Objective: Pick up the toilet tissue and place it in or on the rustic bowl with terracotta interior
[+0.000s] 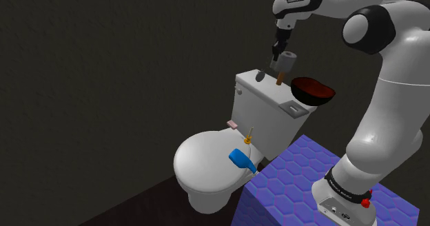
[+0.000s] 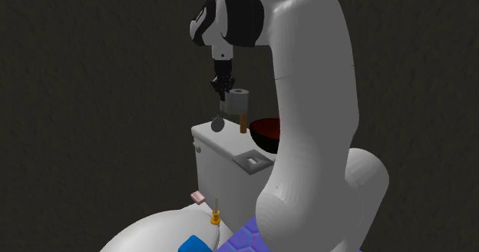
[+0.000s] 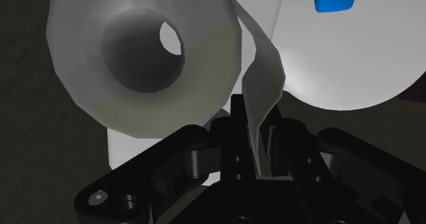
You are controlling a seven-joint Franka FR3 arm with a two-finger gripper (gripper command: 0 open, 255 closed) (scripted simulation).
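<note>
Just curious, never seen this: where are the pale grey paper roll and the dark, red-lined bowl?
Pale grey paper roll (image 1: pixel 288 63): shoulder view, its side.
Dark red-lined bowl (image 1: pixel 315 90): shoulder view, its red inside.

Toilet tissue (image 1: pixel 287 62): hangs from the gripper (image 1: pixel 278 53), above the toilet tank (image 1: pixel 265 111).
Bowl (image 1: pixel 313 92): on the tank's lid, just to the shoulder view's right of the tissue.
Toilet lid (image 1: pixel 203 164): in front of the tank, carrying a blue object (image 1: pixel 241 160).
Stand (image 1: pixel 296 169): beside the toilet, on the shoulder view's right.
</note>
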